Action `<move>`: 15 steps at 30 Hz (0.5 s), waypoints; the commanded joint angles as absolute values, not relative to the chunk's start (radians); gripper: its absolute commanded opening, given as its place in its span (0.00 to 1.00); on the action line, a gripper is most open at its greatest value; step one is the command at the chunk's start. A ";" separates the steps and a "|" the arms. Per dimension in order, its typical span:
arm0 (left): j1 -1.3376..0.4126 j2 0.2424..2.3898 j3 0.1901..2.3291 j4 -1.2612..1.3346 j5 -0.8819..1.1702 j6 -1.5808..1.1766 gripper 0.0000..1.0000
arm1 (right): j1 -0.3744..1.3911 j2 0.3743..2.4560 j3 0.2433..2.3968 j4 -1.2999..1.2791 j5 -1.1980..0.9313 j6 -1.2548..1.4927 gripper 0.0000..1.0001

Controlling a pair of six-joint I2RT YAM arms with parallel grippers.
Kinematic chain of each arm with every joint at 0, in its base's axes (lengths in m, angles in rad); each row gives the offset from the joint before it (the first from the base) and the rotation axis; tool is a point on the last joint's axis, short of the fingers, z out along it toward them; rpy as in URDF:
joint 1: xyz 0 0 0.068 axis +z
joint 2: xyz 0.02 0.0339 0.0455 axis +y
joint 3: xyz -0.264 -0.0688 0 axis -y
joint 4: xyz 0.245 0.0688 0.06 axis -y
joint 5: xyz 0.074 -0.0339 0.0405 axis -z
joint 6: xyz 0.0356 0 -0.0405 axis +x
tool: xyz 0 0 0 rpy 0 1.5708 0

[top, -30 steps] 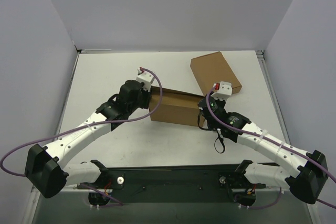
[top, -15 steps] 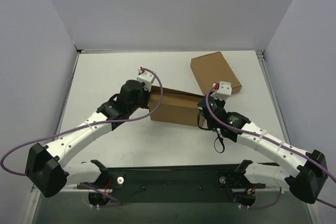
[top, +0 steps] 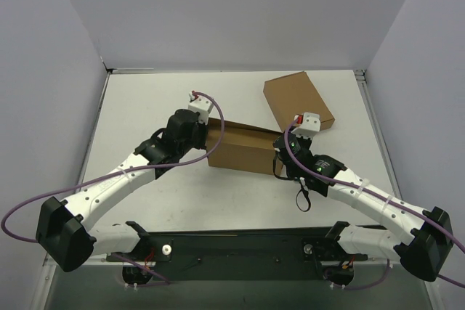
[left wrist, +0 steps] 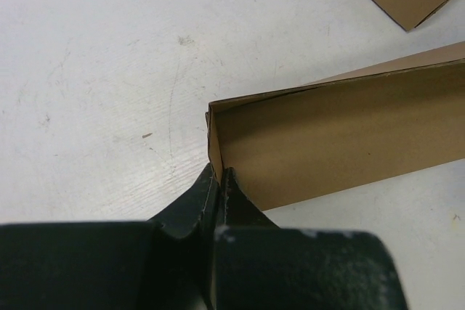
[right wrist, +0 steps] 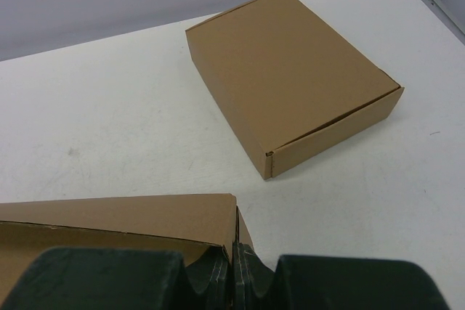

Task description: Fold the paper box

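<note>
Left end effector [left wrist: 219,173] has pinched shut on the paper box [top: 243,149] at its 9 o'clock corner. I read right end effector [right wrist: 236,252] clamped on the 3 o'clock end. Box sits centre of surface [top: 145,99], closed carton [top: 298,101] at 1 o'clock.

- The top external view sits high above the near edge of the table [top: 145,99]. It faces down and toward the far wall, from far enough to take in the whole surface.
- The left wrist view rides low and close. It looks over the left gripper [left wrist: 218,179] toward the right, into the paper box [left wrist: 341,136].
- The right wrist view, equally low, looks over the right gripper [right wrist: 236,255] toward the far right corner, at the closed carton [right wrist: 290,78].
- All three views share the paper box and the carton.
</note>
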State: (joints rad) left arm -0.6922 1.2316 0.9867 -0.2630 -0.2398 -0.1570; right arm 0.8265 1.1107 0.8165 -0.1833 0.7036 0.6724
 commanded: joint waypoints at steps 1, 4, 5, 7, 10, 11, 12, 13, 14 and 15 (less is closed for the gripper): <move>-0.706 1.223 1.046 -0.253 -0.198 -0.210 0.00 | 0.838 1.206 0.726 -0.466 0.546 0.667 0.00; -0.706 1.229 1.040 -0.256 -0.198 -0.216 0.00 | 0.838 1.201 0.726 -0.466 0.545 0.667 0.00; -0.706 1.229 1.037 -0.255 -0.196 -0.219 0.00 | 0.836 1.203 0.723 -0.466 0.543 0.669 0.00; -0.706 1.229 1.031 -0.250 -0.189 -0.227 0.00 | 0.836 1.203 0.723 -0.466 0.543 0.667 0.00; -0.706 1.229 1.035 -0.241 -0.183 -0.239 0.00 | 0.838 1.203 0.722 -0.466 0.543 0.669 0.00; -0.706 1.227 1.034 -0.238 -0.181 -0.244 0.00 | 0.838 1.201 0.723 -0.468 0.545 0.669 0.00; -0.706 1.229 1.032 -0.230 -0.178 -0.250 0.00 | 0.838 1.203 0.723 -0.466 0.543 0.667 0.00; -0.706 1.229 1.032 -0.229 -0.173 -0.253 0.00 | 0.836 1.201 0.721 -0.466 0.543 0.667 0.00; -0.706 1.232 1.029 -0.227 -0.172 -0.255 0.00 | 0.838 1.200 0.721 -0.466 0.543 0.667 0.00; -0.706 1.235 1.023 -0.227 -0.170 -0.255 0.00 | 0.838 1.198 0.719 -0.466 0.543 0.667 0.00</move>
